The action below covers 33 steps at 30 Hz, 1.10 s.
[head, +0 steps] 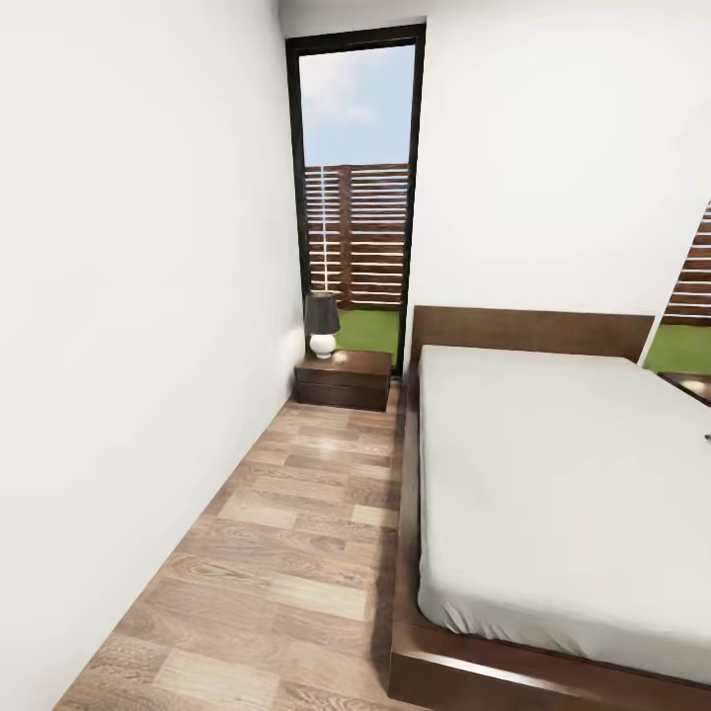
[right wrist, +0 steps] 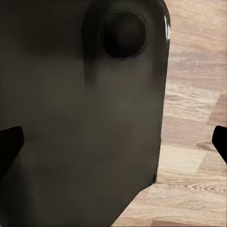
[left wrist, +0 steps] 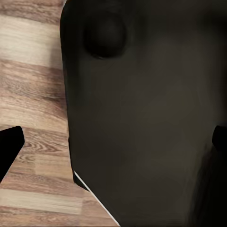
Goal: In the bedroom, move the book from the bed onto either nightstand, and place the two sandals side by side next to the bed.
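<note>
The bed (head: 553, 474) lay along the right, a nightstand (head: 344, 379) with a lamp (head: 322, 324) beside its headboard. Both claws, fingers (left wrist: 8, 149) (right wrist: 9, 144) spread, gripped nothing above the plank floor (head: 286, 553).

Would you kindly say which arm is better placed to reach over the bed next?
Probably the right: the bed lies on the robot's right, with floor and wall on its left. The left hand and right hand both hang open above the floor.
</note>
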Motion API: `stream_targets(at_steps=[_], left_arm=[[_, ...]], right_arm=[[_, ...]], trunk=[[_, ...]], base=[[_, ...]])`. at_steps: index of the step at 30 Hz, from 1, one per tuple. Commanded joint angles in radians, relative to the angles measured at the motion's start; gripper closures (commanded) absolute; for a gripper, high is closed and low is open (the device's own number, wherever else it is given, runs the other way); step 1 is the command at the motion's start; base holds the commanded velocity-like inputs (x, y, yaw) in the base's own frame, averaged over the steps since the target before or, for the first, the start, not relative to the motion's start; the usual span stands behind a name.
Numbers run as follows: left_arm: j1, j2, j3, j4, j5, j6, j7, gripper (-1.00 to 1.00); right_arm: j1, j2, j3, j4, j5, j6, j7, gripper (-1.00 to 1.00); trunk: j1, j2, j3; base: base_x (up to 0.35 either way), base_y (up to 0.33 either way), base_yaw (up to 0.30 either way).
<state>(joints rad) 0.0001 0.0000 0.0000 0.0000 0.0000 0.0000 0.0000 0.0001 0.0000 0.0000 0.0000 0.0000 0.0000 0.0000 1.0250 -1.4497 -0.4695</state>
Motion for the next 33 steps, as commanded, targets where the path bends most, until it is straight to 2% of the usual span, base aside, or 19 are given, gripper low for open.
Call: stream_targets(at_steps=[1,33], left_arm=[[-0.006,0.006,0.0,0.001,-0.002,0.006,0.005,-1.0],[-0.011,0.006,0.0,0.0,-0.002,0.02,0.006,-1.0]], right_arm=[[-0.005,-0.001,-0.002,-0.006,-0.003,-0.005,0.006,-1.0],[-0.005,-0.001,-0.002,-0.005,-0.003,-0.005,0.006,-1.0]], trunk=[[0.0,0.0,0.0],[0.0,0.0,0.0]], base=[[0.0,0.0,0.0],[0.0,0.0,0.0]])
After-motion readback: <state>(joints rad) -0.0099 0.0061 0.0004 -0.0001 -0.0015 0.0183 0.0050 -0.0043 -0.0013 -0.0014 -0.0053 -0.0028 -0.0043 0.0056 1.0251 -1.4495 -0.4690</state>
